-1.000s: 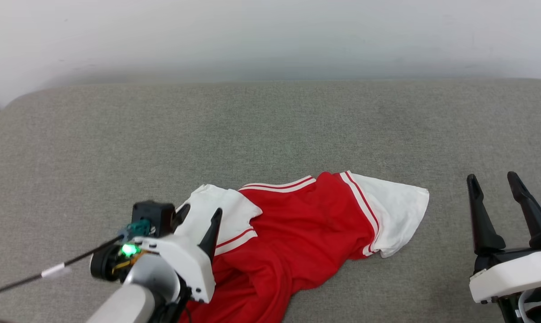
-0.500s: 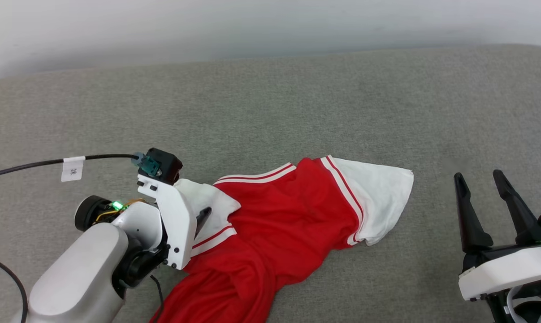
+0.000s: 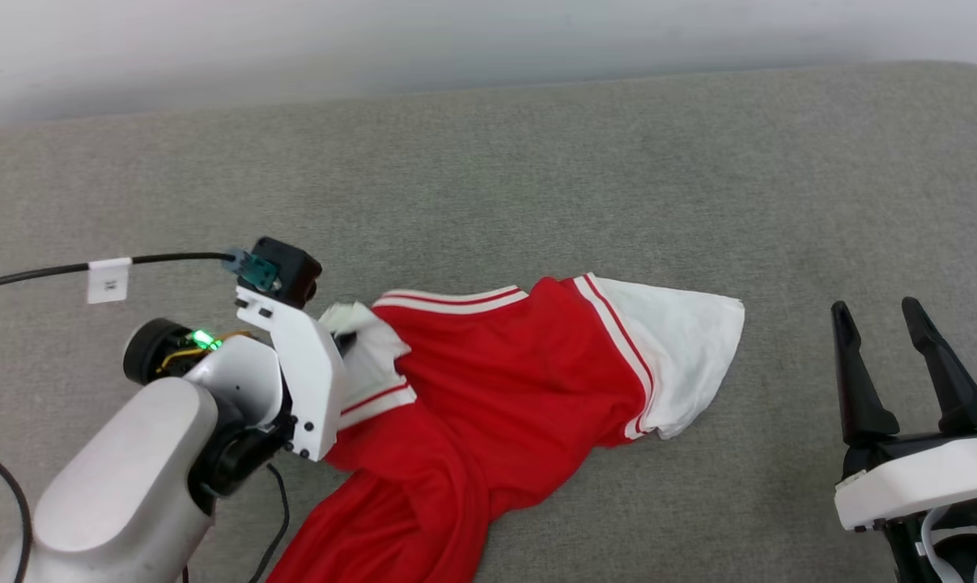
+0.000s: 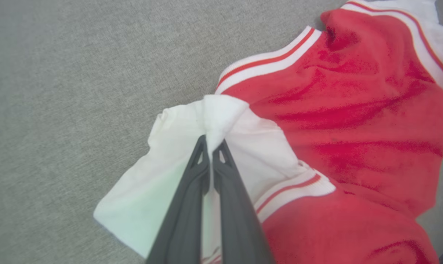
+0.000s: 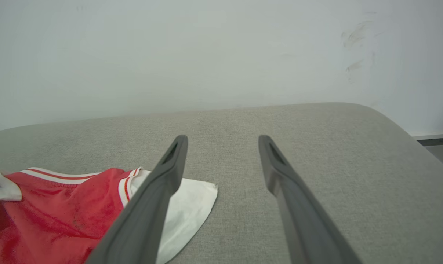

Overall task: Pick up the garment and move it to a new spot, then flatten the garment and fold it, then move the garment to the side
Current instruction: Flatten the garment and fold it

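Observation:
The garment (image 3: 496,380), a bright red shirt with white, stripe-edged sleeves, lies crumpled on the grey cushion (image 3: 537,178). My left gripper (image 3: 344,340) is shut on the white left sleeve, pinching a raised fold of it; in the left wrist view the two dark fingers (image 4: 192,190) meet with white cloth (image 4: 217,121) bunched at my left gripper (image 4: 211,145). The garment (image 4: 346,121) spreads to the right there. My right gripper (image 3: 875,312) stands open to the right of the other white sleeve (image 3: 682,356), apart from it. Between the fingers of my right gripper (image 5: 223,141) is bare cushion; the garment (image 5: 60,216) lies lower left.
A black cable (image 3: 35,275) with a white tag runs from my left wrist off the left edge. A pale wall (image 5: 206,55) rises behind the cushion. The cushion's rounded right end (image 5: 401,132) drops off near a white ledge. Bare cushion lies beyond and right of the garment.
My left gripper went from open over the white sleeve to shut on it, bunching the cloth. The head camera shifted, so the whole scene slid. The right gripper stayed open.

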Robot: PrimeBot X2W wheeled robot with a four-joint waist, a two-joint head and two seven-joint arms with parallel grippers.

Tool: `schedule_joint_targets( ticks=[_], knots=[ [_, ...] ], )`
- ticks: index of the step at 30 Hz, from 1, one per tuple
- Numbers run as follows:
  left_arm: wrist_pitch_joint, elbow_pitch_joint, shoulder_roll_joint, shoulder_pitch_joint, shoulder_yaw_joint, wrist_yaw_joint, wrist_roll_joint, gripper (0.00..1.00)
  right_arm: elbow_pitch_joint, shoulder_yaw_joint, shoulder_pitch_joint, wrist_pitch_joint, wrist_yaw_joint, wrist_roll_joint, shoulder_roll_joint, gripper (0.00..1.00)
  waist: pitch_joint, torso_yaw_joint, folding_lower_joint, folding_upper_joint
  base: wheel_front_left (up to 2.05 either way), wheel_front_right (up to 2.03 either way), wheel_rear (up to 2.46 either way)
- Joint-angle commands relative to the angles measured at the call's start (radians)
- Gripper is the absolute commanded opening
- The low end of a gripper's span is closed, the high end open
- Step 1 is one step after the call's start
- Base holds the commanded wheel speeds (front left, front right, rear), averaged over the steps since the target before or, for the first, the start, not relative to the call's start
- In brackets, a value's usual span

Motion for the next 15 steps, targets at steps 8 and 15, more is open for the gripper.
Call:
schedule_joint_targets(
  ticks=[8,15],
  knots=[
    [-0.157,-0.123,0.038,0.112,0.088,0.073,-0.005,0.00,-0.020,-0.026,0.001,0.020,0.000,-0.009,0.005,1.00,-0.023,0.065,0.0000,0.0000,0.00,0.00,0.00],
    [-0.295,-0.141,0.014,0.350,0.146,0.145,-0.075,0.00,-0.031,-0.036,-0.005,0.033,0.000,-0.009,0.001,1.00,-0.022,0.103,0.0000,0.0000,0.00,0.00,0.00]
  ],
)
